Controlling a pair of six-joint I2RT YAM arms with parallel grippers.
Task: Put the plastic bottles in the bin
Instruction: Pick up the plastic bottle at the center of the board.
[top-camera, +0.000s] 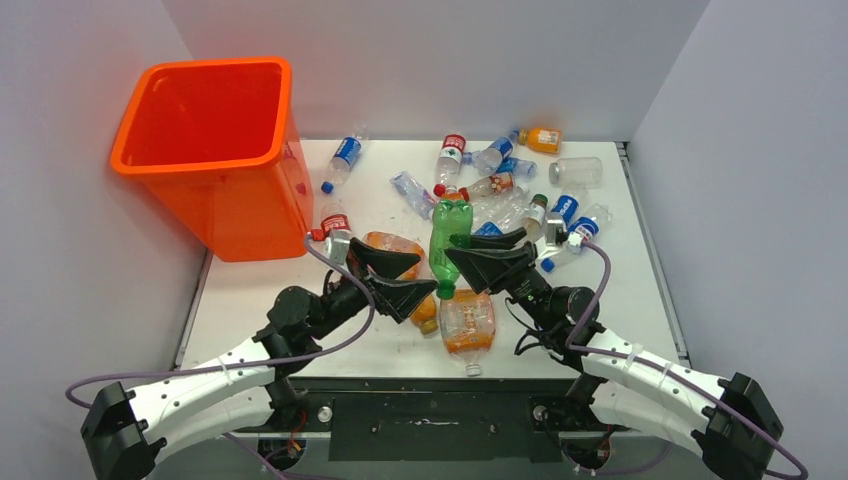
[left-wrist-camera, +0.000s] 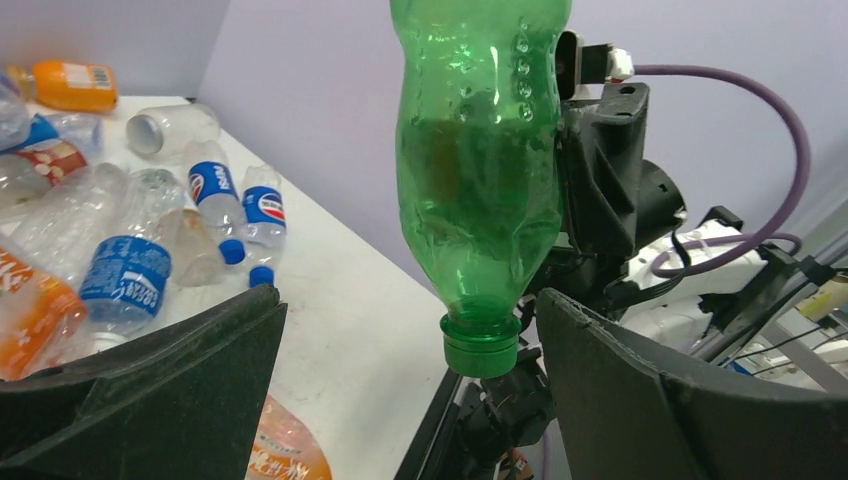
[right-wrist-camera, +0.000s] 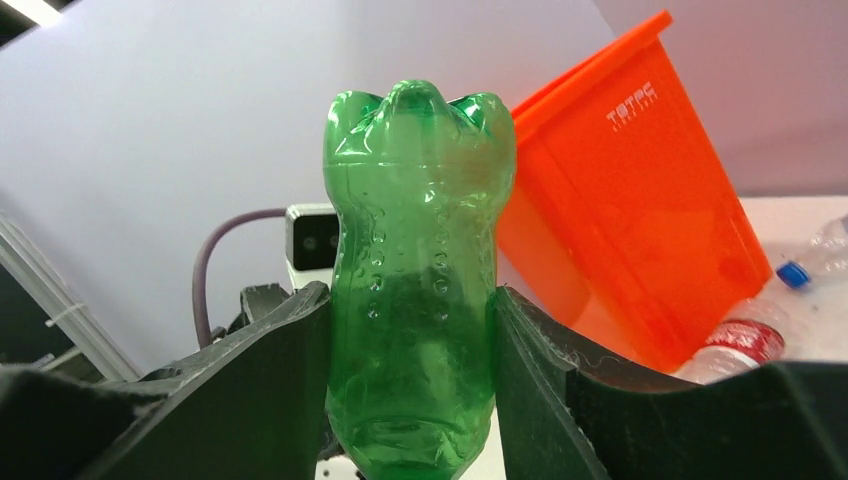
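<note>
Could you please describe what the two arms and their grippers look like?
The left arm and right arm have white links with black joints, wrists and end housings. The left gripper and right gripper each carry two broad, matte-black, wedge-shaped fingers. A purple cable loops loosely along each arm up to the wrist.

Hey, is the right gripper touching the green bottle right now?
Touching. The right wrist view shows the right gripper closed on the green bottle, both fingers pressed against its sides.
</note>
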